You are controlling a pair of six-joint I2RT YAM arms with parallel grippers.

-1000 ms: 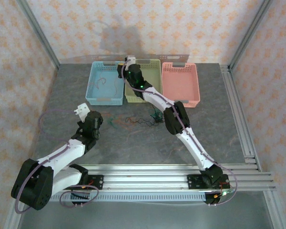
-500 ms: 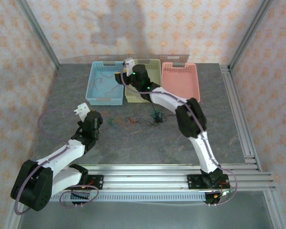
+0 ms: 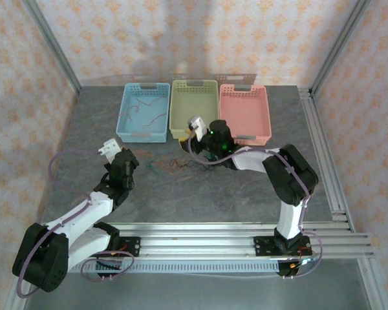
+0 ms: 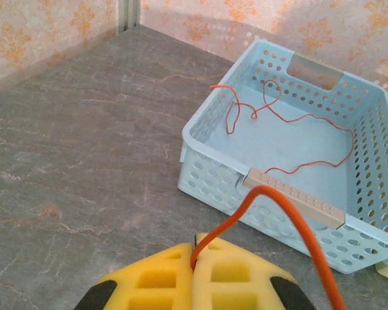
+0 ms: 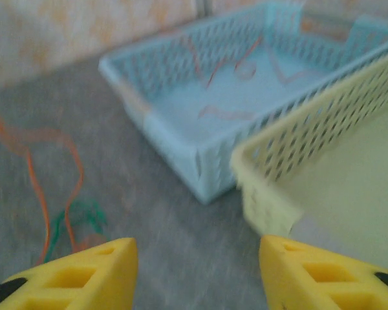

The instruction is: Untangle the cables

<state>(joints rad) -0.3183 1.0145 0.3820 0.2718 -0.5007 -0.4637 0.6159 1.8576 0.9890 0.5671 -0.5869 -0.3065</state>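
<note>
A grey, marbled surface is seen, closed in by walls papered in a pale orange floral pattern. Metal posts are set at the corners, and metal rails are laid along the near edge.

Three baskets are lined up at the far side: a blue basket, a green basket and a pink basket. Loose orange strands are spread across the floor of the blue one.

The tangle of cables is found on the open surface, in front of the green basket and between the two arms.

The left gripper is seen with its jaws pressed together on an orange cable, which is arched up and away to the right. The right gripper is held just beyond the tangle, by the green basket's near wall. Its jaws are parted and nothing is caught between them.
</note>
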